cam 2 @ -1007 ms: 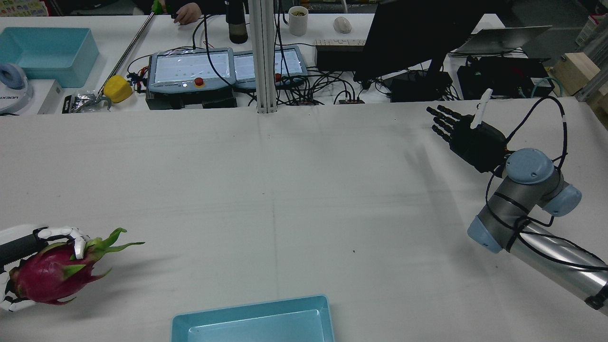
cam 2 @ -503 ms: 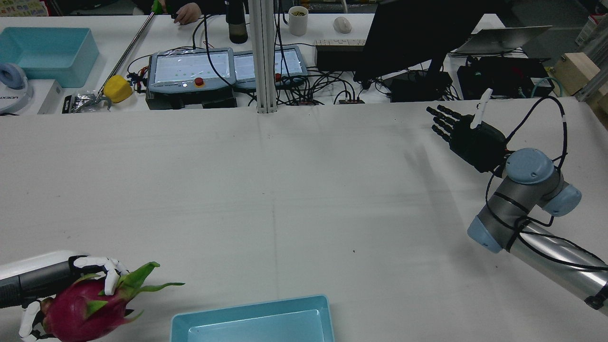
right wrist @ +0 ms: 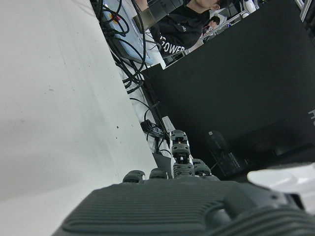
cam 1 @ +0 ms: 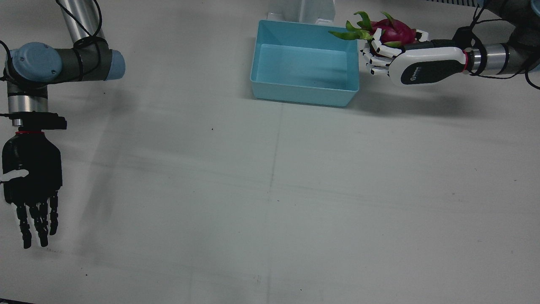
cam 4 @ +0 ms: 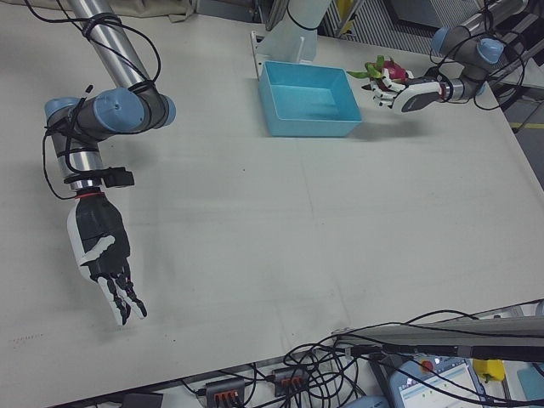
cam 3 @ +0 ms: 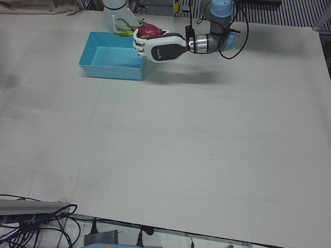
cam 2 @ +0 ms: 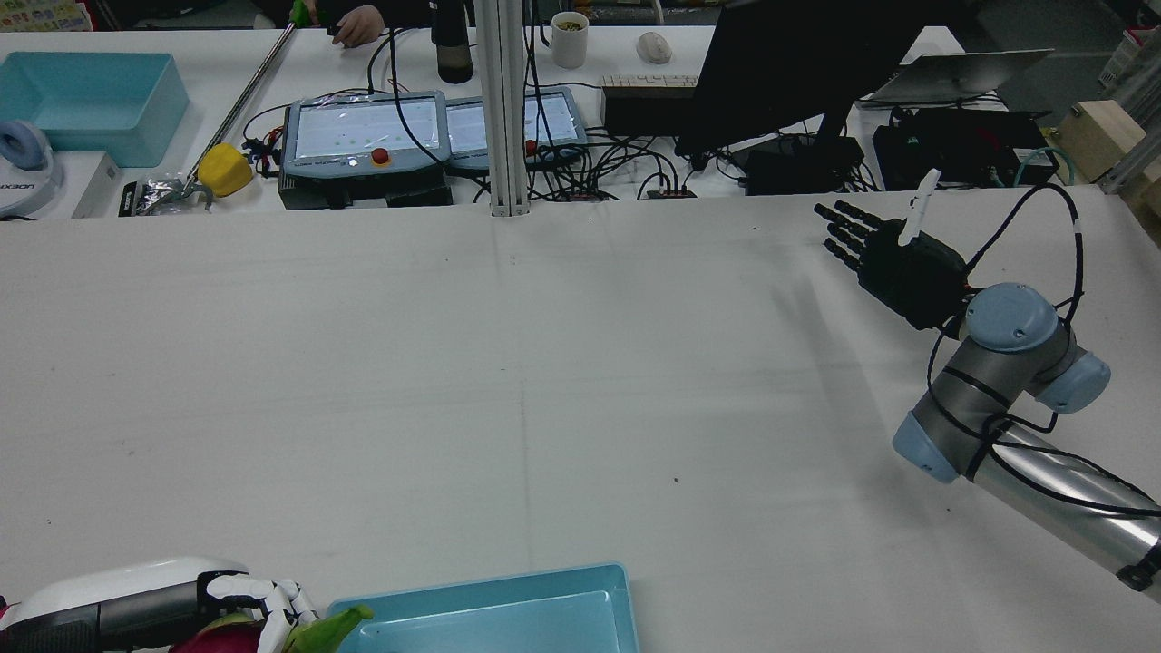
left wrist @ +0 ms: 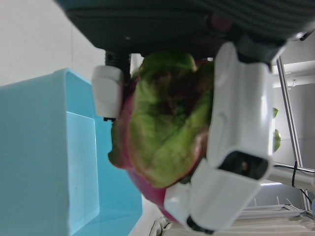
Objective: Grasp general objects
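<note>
In view are 1 blue bin, 1 dragon fruit held above the table just beside the bin's edge, and 2 hands: 1 white left hand holding the fruit near the bin and 1 black right hand well apart from it.

We see our white left hand with a glossy white shell, a dark oval panel carrying a small white logo, and white finger segments split by black joints. A red ring sits at its wrist. Our matte black right hand has ribbed black fingers and one white strip. Both silver arm tubes carry pale blue joint caps and looped black cables.
</note>
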Available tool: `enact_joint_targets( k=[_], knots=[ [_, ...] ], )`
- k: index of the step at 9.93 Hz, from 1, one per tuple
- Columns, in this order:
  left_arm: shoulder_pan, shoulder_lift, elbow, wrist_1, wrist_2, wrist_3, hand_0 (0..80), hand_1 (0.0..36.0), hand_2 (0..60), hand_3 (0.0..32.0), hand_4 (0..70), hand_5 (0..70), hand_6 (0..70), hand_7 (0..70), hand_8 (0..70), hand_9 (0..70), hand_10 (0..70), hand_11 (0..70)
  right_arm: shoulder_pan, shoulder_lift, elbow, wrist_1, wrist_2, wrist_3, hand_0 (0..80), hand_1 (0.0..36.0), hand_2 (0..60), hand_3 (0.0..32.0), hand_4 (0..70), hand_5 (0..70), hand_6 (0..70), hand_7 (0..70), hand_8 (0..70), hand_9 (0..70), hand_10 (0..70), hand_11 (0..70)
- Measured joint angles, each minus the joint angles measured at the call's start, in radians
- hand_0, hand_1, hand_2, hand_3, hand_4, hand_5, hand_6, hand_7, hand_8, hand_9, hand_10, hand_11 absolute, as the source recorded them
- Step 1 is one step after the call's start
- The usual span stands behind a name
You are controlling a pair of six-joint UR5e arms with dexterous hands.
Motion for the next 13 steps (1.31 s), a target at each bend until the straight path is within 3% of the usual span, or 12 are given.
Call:
enact_joint_targets(
  k=[3,6,7,8,9,10,11,12,13],
  knots=[
    [0.093,-0.064,-0.010,0.027,-0.155,-0.021,80.0,32.6,60.0,0.0,70.0,54.0,70.0,70.0,70.0,70.0,70.0,70.0,0.000,0.000,0.000,0.000,0.000,0.000,0.0,0.0,0.0,0.0,0.0,0.0,0.0,0.0,0.0,0.0,0.0,0.0],
    [0.294,-0.329,0.029,0.200,-0.349,-0.001,76.8,29.3,60.0,0.0,70.0,51.0,70.0,70.0,70.0,70.0,70.0,70.0,0.000,0.000,0.000,0.000,0.000,0.000,0.0,0.0,0.0,0.0,0.0,0.0,0.0,0.0,0.0,0.0,0.0,0.0],
    [0.321,-0.401,0.048,0.247,-0.376,0.004,79.5,35.9,60.0,0.0,70.0,30.9,70.0,70.0,43.3,42.6,68.7,70.0,0.000,0.000,0.000,0.000,0.000,0.000,0.0,0.0,0.0,0.0,0.0,0.0,0.0,0.0,0.0,0.0,0.0,0.0],
    [0.334,-0.455,0.062,0.284,-0.389,0.005,80.0,36.0,60.0,0.6,35.9,19.1,48.1,70.0,9.8,18.6,10.5,17.7,0.000,0.000,-0.001,0.000,0.000,0.000,0.0,0.0,0.0,0.0,0.0,0.0,0.0,0.0,0.0,0.0,0.0,0.0],
    [0.338,-0.492,0.072,0.307,-0.394,0.002,72.1,36.0,60.0,11.4,18.1,11.2,13.1,69.1,1.6,12.4,0.0,0.0,0.000,0.000,-0.001,0.000,0.000,0.000,0.0,0.0,0.0,0.0,0.0,0.0,0.0,0.0,0.0,0.0,0.0,0.0],
    [0.336,-0.514,0.076,0.321,-0.394,0.000,47.4,27.5,60.0,0.8,40.5,5.7,40.1,70.0,7.0,18.6,0.0,0.0,0.000,0.000,-0.001,0.000,0.000,0.000,0.0,0.0,0.0,0.0,0.0,0.0,0.0,0.0,0.0,0.0,0.0,0.0],
    [0.327,-0.533,0.080,0.342,-0.392,-0.001,7.9,1.2,60.0,0.0,70.0,6.5,70.0,70.0,23.1,26.5,16.5,21.8,0.000,0.000,-0.001,0.000,0.000,0.000,0.0,0.0,0.0,0.0,0.0,0.0,0.0,0.0,0.0,0.0,0.0,0.0],
    [0.311,-0.548,0.081,0.366,-0.376,-0.002,0.0,0.0,56.5,0.0,70.0,10.4,70.0,70.0,45.4,48.4,28.7,37.9,0.000,0.000,-0.001,0.000,0.000,0.000,0.0,0.0,0.0,0.0,0.0,0.0,0.0,0.0,0.0,0.0,0.0,0.0],
    [0.285,-0.559,0.082,0.387,-0.342,-0.001,0.0,0.0,50.6,0.0,70.0,12.1,70.0,70.0,50.6,52.3,44.4,59.0,0.000,0.000,-0.001,0.000,0.000,0.000,0.0,0.0,0.0,0.0,0.0,0.0,0.0,0.0,0.0,0.0,0.0,0.0]
  ],
)
